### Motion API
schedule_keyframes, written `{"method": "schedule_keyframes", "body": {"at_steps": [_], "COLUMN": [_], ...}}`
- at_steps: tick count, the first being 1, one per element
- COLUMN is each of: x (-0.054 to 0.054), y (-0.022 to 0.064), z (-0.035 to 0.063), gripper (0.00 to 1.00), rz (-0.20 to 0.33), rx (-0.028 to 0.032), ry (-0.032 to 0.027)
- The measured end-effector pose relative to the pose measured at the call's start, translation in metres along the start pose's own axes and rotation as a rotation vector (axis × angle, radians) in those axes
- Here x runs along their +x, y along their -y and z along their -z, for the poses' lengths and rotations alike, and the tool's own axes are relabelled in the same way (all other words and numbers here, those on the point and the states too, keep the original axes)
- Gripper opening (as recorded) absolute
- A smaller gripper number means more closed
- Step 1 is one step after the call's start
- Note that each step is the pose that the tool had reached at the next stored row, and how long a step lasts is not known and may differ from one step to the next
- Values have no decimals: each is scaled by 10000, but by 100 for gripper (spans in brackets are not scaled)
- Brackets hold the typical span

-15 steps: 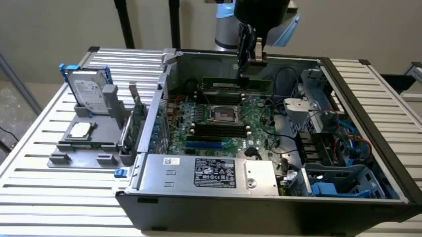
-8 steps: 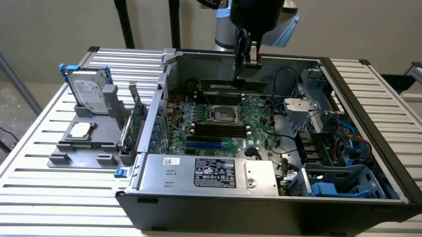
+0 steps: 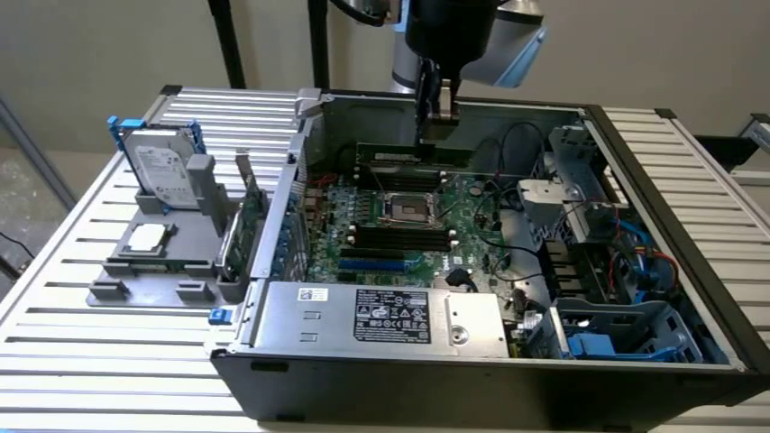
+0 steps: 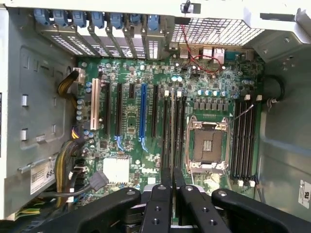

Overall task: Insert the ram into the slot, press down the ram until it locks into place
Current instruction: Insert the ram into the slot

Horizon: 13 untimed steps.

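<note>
My gripper point(image 3: 435, 126) hangs over the open computer case, shut on the ram point(image 3: 398, 155), a long green stick held level and lengthwise above the motherboard. In the wrist view the fingers point(image 4: 160, 204) clamp the ram point(image 4: 173, 131), which shows edge-on as a thin line. It runs parallel to the black memory slots point(image 4: 176, 126) beside the CPU socket point(image 4: 208, 144) and lies over them. A second bank of slots point(image 4: 245, 138) sits on the socket's other side. From outside, the ram is clearly above the board, not seated in the slots point(image 3: 391, 236).
A blue slot point(image 4: 143, 114) and other card slots lie beyond the memory slots. The power supply point(image 3: 379, 316) fills the case's near side. A drive cage point(image 3: 590, 203) with cables stands at the exterior view's right. A hard drive point(image 3: 162, 167) and expansion card point(image 3: 247, 221) rest outside on the left.
</note>
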State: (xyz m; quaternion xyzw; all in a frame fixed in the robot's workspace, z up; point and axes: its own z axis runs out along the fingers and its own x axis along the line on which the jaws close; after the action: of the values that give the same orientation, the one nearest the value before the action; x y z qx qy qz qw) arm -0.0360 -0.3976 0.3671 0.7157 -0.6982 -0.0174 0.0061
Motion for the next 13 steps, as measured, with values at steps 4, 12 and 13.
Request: {"method": "schedule_keyframes", "body": {"at_steps": [4,12,13], "x": [-77,-127,-127], "y": [0,-4,-3], "z": [-75,-222,-240], "gripper": [13,13,13], "rz": [-2,-133,-141], "rx": [0,3,2], "ry": [1,5,5]}}
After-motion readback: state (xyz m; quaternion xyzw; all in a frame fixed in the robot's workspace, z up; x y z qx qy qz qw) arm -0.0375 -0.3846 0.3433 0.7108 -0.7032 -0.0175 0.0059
